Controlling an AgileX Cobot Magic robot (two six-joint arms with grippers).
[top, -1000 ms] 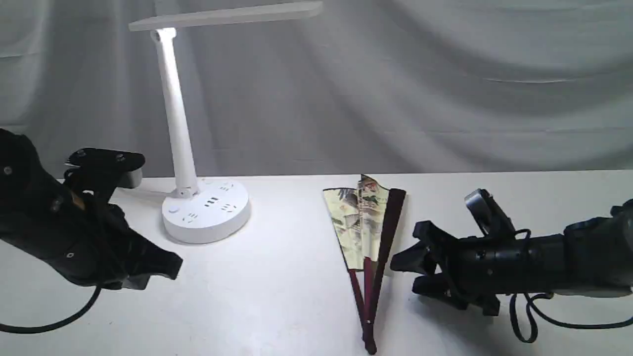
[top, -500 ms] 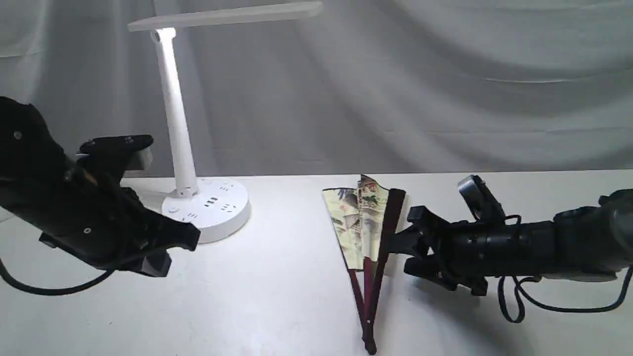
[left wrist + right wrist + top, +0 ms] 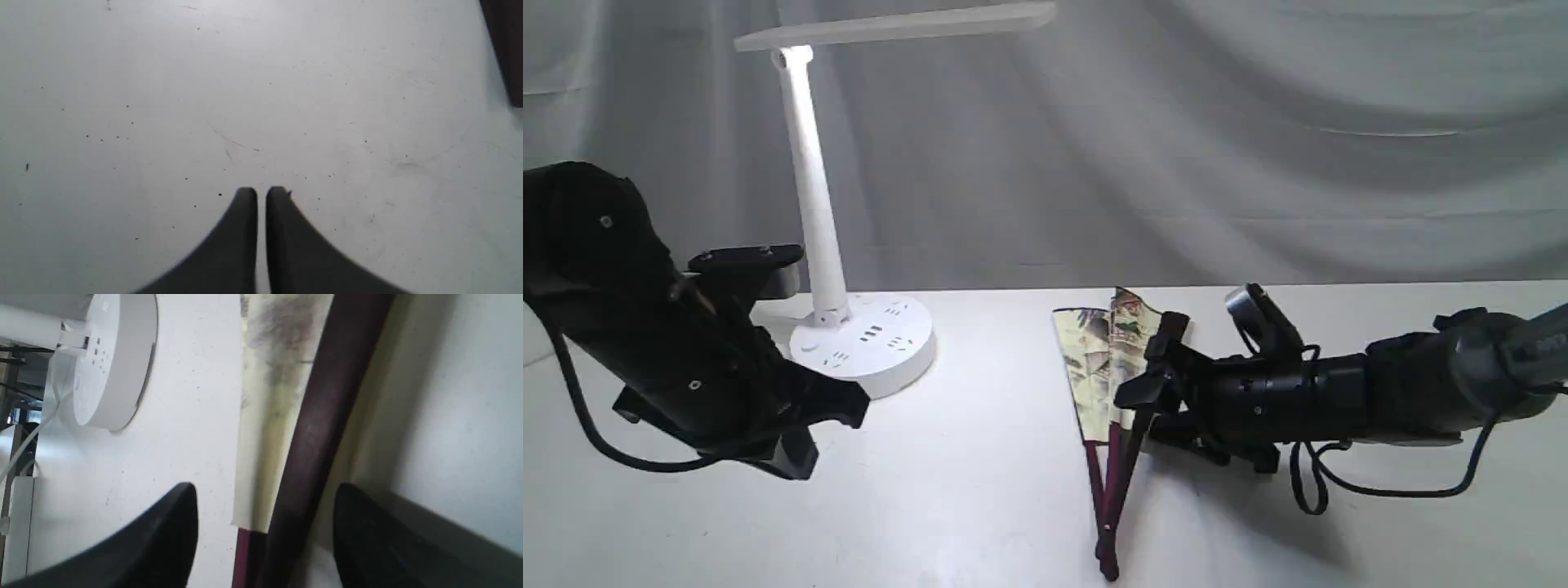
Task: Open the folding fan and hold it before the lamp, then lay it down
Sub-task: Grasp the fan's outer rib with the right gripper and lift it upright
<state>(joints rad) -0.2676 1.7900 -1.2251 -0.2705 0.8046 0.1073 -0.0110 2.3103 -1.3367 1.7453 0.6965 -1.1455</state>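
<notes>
I find the right tool [image 3: 265,491] with jaws wide and holding nothing, one finger on each side of the outer guard of the pleated cream paper fan [image 3: 1104,359] with dark maroon wooden ribs. The fan lies partly spread on the white surface [image 3: 980,498], to the right of the tall white plastic desk lamp [image 3: 814,188] and well apart from its round base. The left tool [image 3: 261,192] is pinched narrow and empty, hovering over bare surface in front of the lamp.

I judge the step in hand to be the grasp of the guard. I would centre the wood between the fingers, close on wood only and never on paper, and approach low.

The surface is smooth and lightly speckled, so the fan could skid if nudged. A grey draped cloth [image 3: 1258,147] closes off the back.
</notes>
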